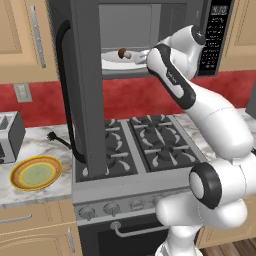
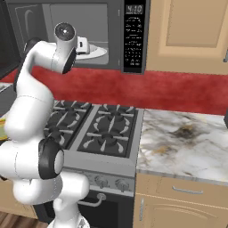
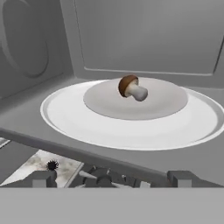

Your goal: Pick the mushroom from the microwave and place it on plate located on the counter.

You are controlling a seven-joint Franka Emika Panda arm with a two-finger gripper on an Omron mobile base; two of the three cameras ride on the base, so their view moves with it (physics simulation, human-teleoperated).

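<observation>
The microwave (image 1: 150, 35) hangs above the stove (image 1: 135, 150) with its door (image 1: 87, 90) swung wide. Inside, the mushroom (image 3: 131, 88) lies on its side at the middle of a white plate (image 3: 131, 127), brown cap to the left and pale stem to the right in the hand view. The tool (image 3: 111, 177) sits at the mouth of the microwave, its fingers spread wide and holding nothing, well short of the mushroom. The yellow-orange plate (image 1: 36, 173) rests on the marbled surface (image 1: 35, 150) left of the stove, near a toaster (image 1: 10, 135).
</observation>
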